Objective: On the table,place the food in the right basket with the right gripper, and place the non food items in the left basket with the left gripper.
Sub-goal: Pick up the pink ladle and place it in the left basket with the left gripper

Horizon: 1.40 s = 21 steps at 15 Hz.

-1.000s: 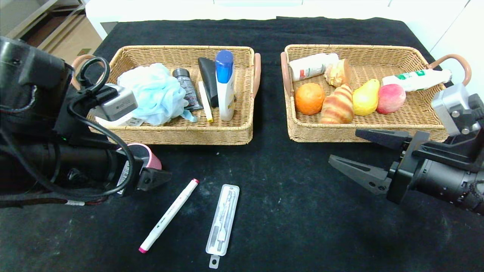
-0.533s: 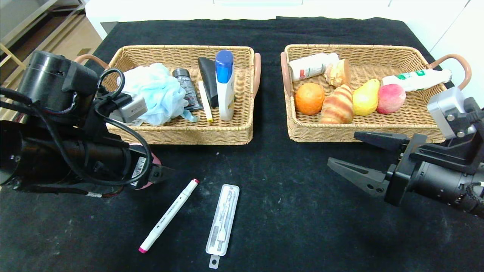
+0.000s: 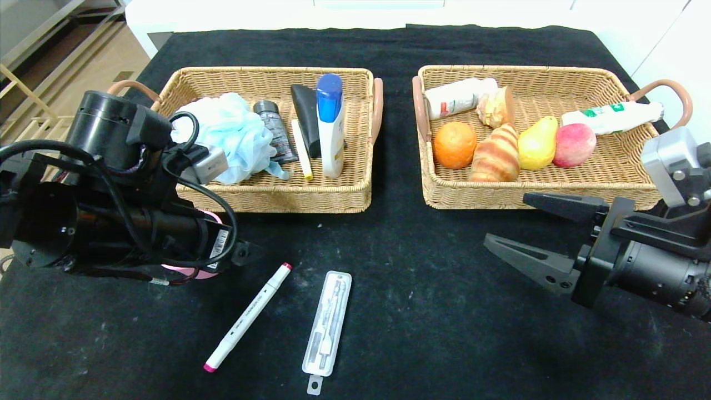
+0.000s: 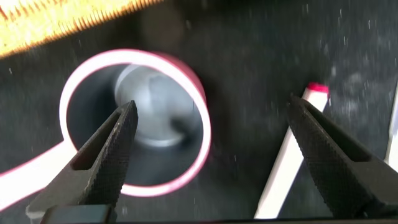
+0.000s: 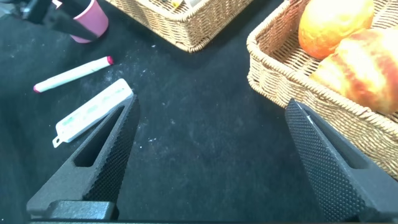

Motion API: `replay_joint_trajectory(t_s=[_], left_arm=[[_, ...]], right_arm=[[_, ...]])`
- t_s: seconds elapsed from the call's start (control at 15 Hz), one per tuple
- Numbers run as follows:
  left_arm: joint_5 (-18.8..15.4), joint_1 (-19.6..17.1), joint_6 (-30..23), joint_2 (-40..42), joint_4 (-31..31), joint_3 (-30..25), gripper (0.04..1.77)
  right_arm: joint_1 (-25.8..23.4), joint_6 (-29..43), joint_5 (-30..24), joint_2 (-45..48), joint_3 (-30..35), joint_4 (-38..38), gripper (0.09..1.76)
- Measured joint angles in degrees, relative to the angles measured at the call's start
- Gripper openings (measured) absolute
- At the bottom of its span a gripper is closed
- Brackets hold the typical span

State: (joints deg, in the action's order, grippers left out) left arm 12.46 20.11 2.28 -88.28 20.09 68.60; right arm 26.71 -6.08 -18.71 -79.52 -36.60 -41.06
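Observation:
A pink cup (image 4: 134,118) stands upright on the black table, in front of the left basket (image 3: 289,197). My left gripper (image 4: 211,155) hangs open just above it, one finger over the cup's mouth, the other over the pink-capped white marker (image 3: 248,316). In the head view the left arm hides most of the cup (image 3: 191,272). A clear plastic case (image 3: 328,322) lies beside the marker. My right gripper (image 3: 504,218) stands open and empty over bare cloth, in front of the right basket (image 3: 533,194), which holds an orange (image 3: 454,144), a croissant (image 3: 495,154), a pear and a peach.
The left basket holds a blue bath puff (image 3: 230,133), tubes and a blue-capped bottle (image 3: 331,125). Two white bottles lie at the back of the right basket. The right wrist view shows the marker (image 5: 71,74), the case (image 5: 93,112) and the cup (image 5: 90,22) farther off.
My left arm has swung in toward the table's middle, covering more of the pink cup. The right gripper has barely shifted. Both stay open.

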Motion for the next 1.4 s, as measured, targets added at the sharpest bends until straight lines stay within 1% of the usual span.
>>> replay_joint_trajectory(t_s=[0.4,0.47,0.67,0.87,1.0,1.4], left_arm=[[-0.1,-1.0,0.0,-1.4,-0.4,-0.2,1.72],[-0.2,-1.3,0.0,-1.5,-0.4,-0.2,1.59],[-0.4,-1.4,0.1,-1.8,-0.4,-0.5,1.11],[-0.4,-1.5,0.2,-1.9,-0.4,-0.7,0.79],[-0.5,-1.5,0.2,-1.8,-0.5,-1.1,0.18],[-0.4,-1.5,0.2,-1.8,-0.5,-1.7,0.16]], right_arm=[[-0.1,0.1,0.0,0.0,0.0,0.0,1.71],[-0.1,0.1,0.0,0.0,0.0,0.0,1.71],[-0.1,0.1,0.0,-0.1,-0.1,0.0,1.71],[-0.1,0.1,-0.1,-0.3,-0.1,0.0,1.71],[-0.1,0.1,-0.1,-0.4,-0.1,0.0,1.71],[-0.1,0.2,-0.1,-0.4,-0.3,0.0,1.71]])
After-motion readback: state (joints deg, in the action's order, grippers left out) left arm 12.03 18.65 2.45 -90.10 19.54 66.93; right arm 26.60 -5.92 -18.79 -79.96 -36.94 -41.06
